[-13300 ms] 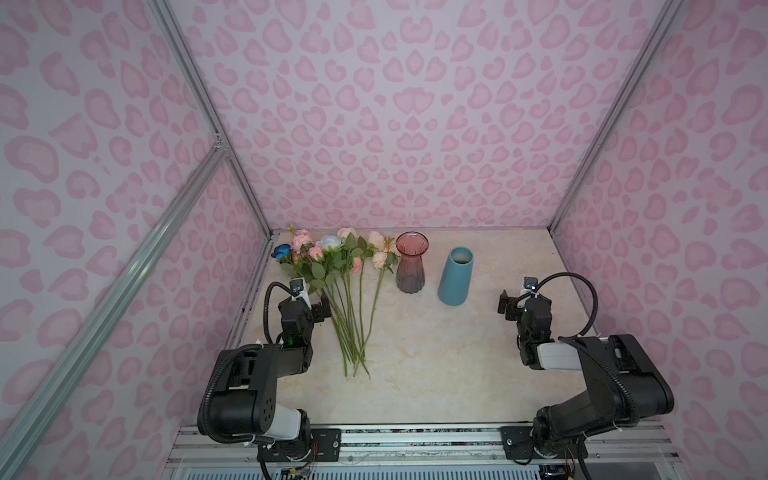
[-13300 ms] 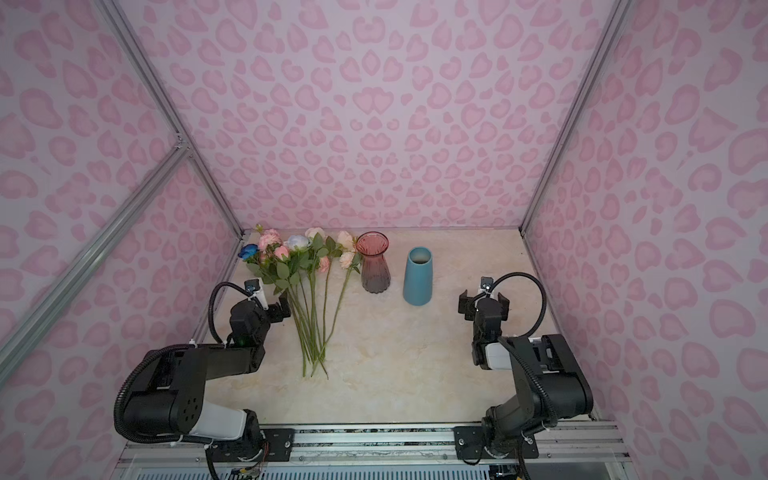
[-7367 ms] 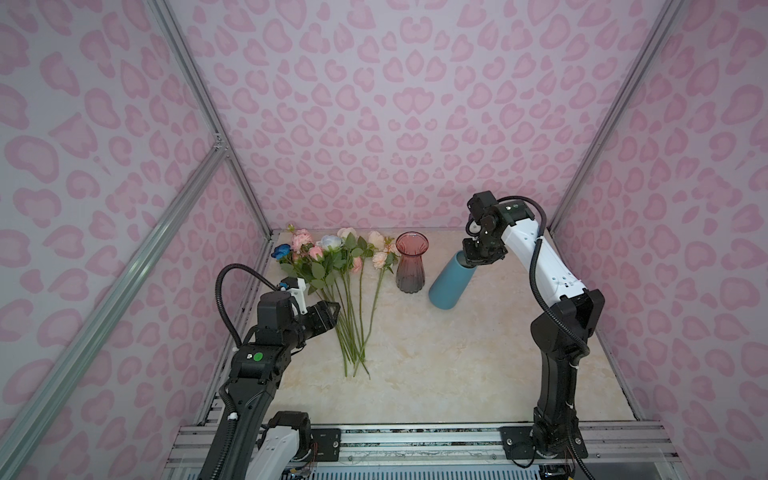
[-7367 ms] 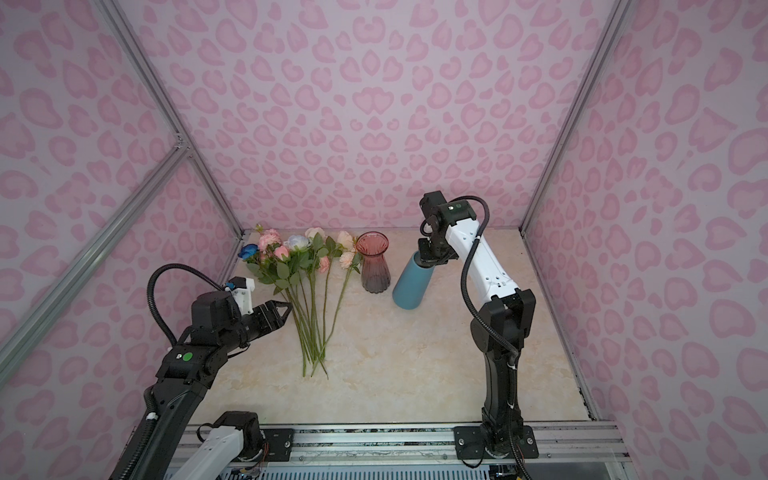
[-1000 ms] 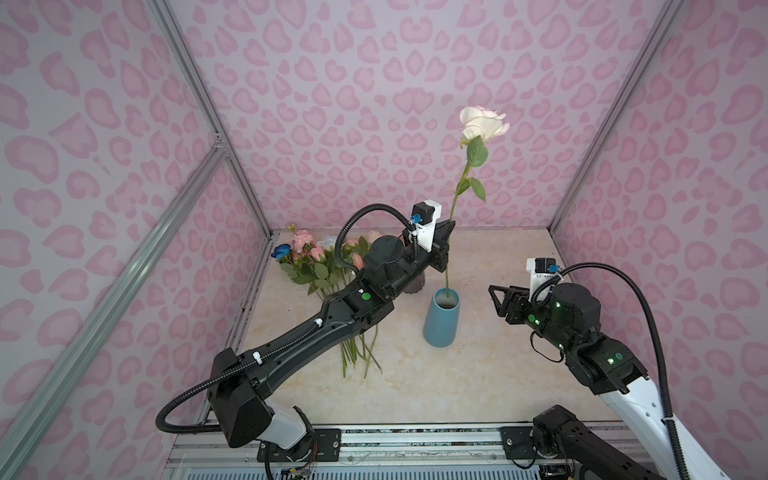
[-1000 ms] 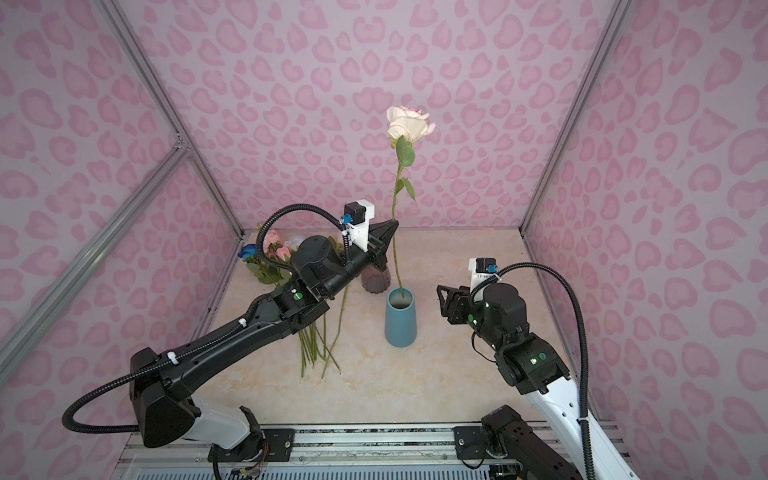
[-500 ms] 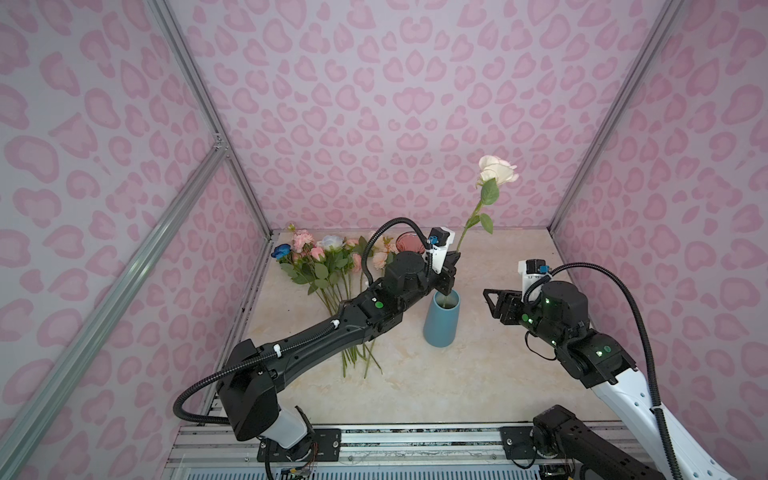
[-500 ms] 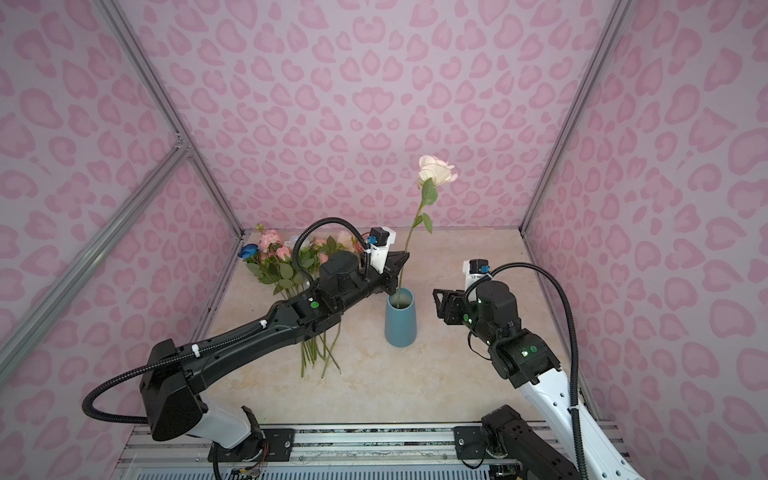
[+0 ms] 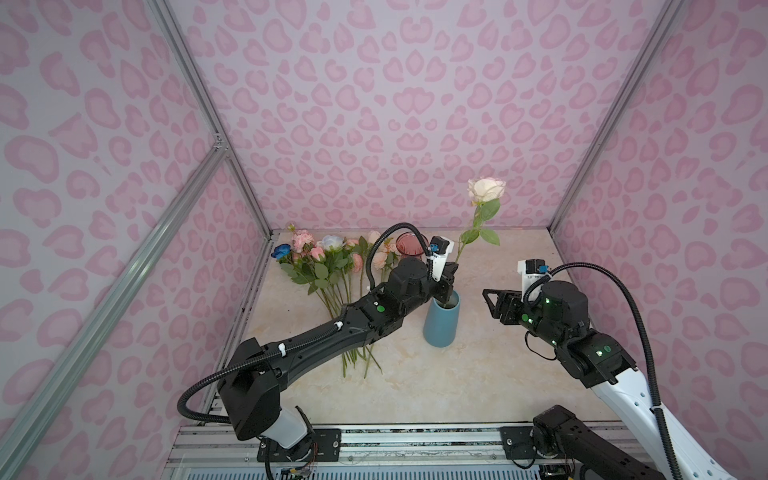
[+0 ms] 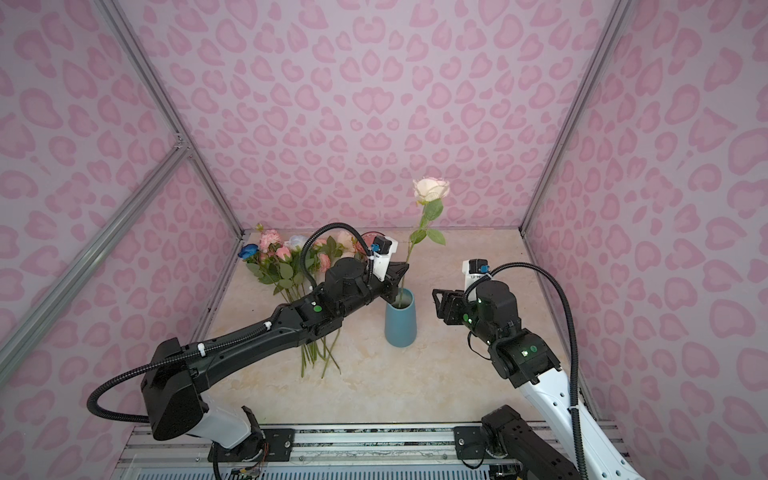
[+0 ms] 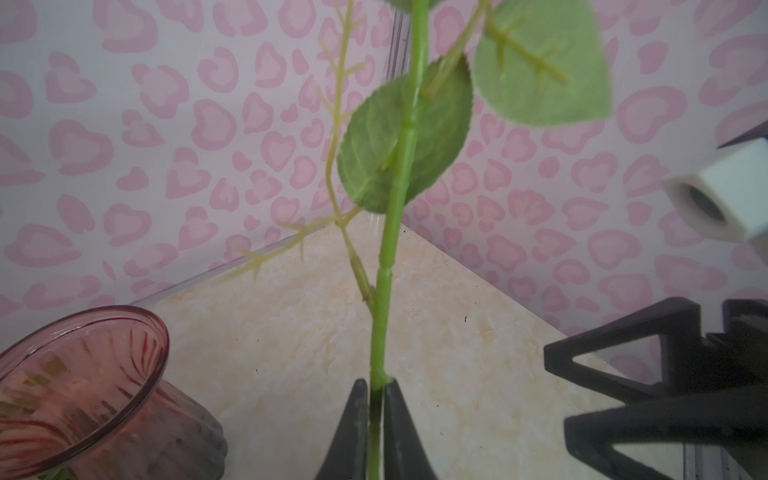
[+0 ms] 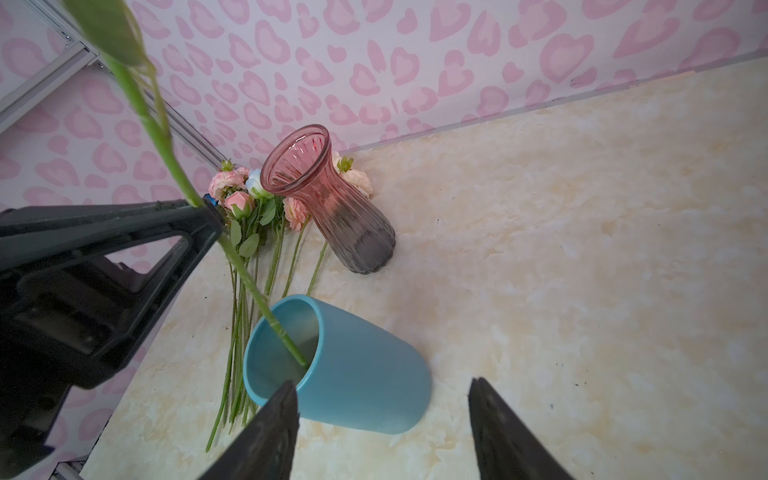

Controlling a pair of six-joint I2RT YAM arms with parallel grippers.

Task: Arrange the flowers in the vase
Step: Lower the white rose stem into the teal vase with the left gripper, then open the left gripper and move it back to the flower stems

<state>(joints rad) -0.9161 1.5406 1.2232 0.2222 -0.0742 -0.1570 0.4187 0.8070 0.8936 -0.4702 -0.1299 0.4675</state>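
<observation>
A cream rose [image 9: 486, 189] [image 10: 431, 189] stands with its stem [image 12: 282, 332] down inside the blue vase [image 9: 441, 324] [image 10: 400, 324] [image 12: 357, 374], leaning to the right. My left gripper [image 9: 449, 282] [image 10: 401, 278] [image 11: 376, 384] sits just above the vase's mouth, its jaws close on either side of the stem. The other flowers [image 9: 328, 266] [image 10: 286, 257] [image 12: 249, 199] lie in a bunch at the back left. My right gripper [image 9: 490, 303] [image 10: 437, 303] [image 12: 382, 382] hangs open to the right of the vase, holding nothing.
A pink glass vase [image 9: 409, 243] [image 11: 83, 374] [image 12: 332, 208] stands behind the left gripper, next to the bunch. Patterned walls close in the back and both sides. A metal rail [image 9: 374, 440] runs along the front edge.
The left gripper has lifted the cream rose from the bunch and put its stem into the blue vase, and the bloom now leans right. The right gripper has risen and turned.
</observation>
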